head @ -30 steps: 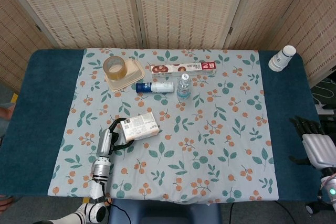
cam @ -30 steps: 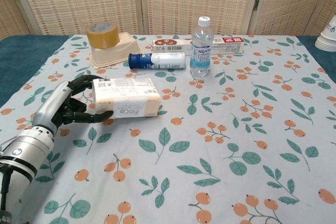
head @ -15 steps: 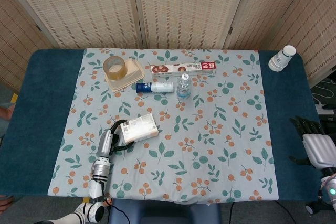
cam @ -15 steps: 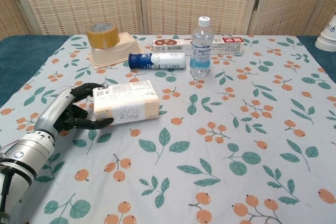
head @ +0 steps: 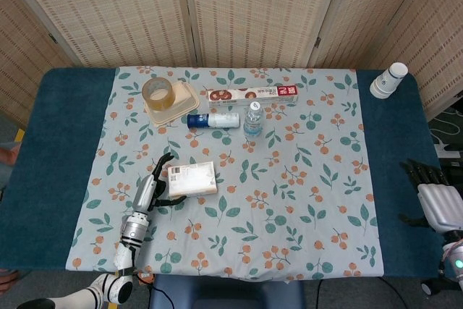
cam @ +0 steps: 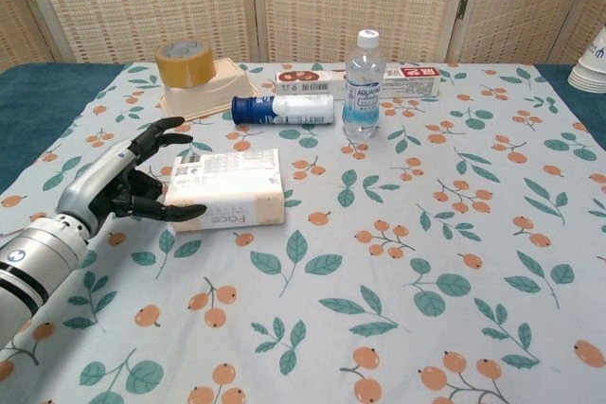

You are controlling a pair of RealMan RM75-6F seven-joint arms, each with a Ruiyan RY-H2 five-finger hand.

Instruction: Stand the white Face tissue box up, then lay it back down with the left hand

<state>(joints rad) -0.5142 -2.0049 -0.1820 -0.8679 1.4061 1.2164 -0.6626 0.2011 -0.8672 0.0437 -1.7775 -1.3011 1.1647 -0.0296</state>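
Since a second ago the white Face tissue box (cam: 226, 189) has gone from tilted up on its long edge to lying flat on its broad side, printed top facing up, on the floral cloth (head: 289, 200) in the near-left part of the worktop (head: 65, 150). Its "Face" lettering shows on the front side in the chest view. The left hand (cam: 123, 184) has loosened from the box: its fingers (cam: 163, 130) are now spread, the upper ones fanned past the box's left end, while a lower one lies along the front bottom edge, touching or just beside the box. It grips nothing.

Behind the box, well apart, a blue-capped white tube (cam: 284, 108) lies on its side, with an upright water bottle (cam: 361, 85) just to its right. A long red-and-white carton (cam: 358, 81) lies behind both. To the left of the tube sits a beige tray (cam: 210, 94) carrying a roll of brown tape (cam: 184, 62).

At the far right corner of the worktop stands a stack of paper cups (head: 388, 80). The right hand (head: 438, 202) is over the worktop's right edge, fingers apart and holding nothing.
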